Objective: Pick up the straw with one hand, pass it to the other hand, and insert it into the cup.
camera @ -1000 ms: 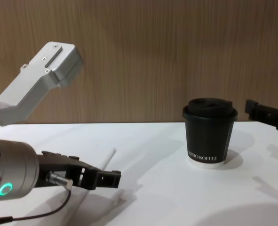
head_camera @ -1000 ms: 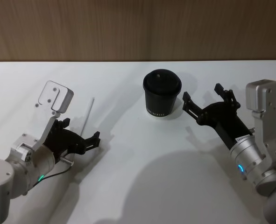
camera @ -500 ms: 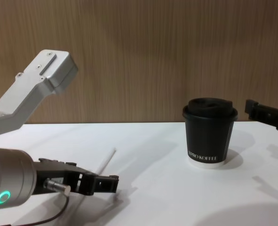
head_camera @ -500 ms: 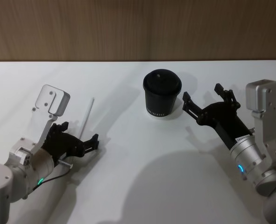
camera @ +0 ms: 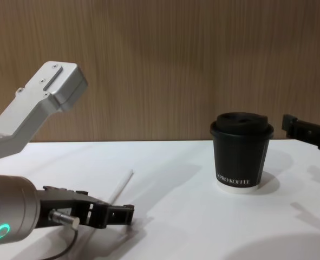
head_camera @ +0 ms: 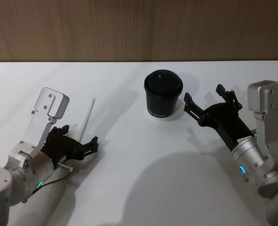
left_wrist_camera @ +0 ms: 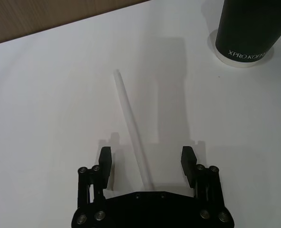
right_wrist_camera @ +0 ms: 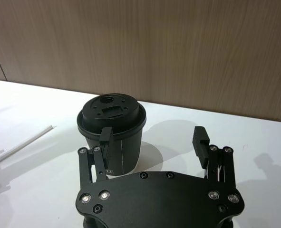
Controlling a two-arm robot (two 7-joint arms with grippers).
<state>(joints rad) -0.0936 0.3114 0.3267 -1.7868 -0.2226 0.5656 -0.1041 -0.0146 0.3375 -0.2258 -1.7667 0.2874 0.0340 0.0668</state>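
The left gripper point(left_wrist_camera: 147, 158) sits low over the table point(head_camera: 129, 188) with its two fingers spread wide. In the left wrist view the near end of the straw point(left_wrist_camera: 130, 122) runs between those fingers. There is bare table on both sides of it, so neither finger touches it. The head view gives the wider layout: the left gripper point(head_camera: 80, 136) is on the robot's left and the straw point(head_camera: 88, 117) lies flat, slanting away from it toward the wooden wall point(head_camera: 129, 28). From the chest view the left gripper point(camera: 119, 214) looks almost level with the table top. The straw point(camera: 122, 185) rises from its tips as a thin pale line, and a green ring point(camera: 0, 232) glows on the silver wrist.

The right gripper point(head_camera: 203, 98) hangs above the table on the robot's right, fingers also spread and holding nothing. It points at the cup point(head_camera: 163, 100) from just beside it. Its own wrist view frames the cup point(right_wrist_camera: 126, 121) behind one finger and shows the openings in the lid. The chest view shows the cup point(camera: 241, 157) upright, with white lettering, well apart from the straw. A blue ring point(head_camera: 242, 170) glows on the right wrist.
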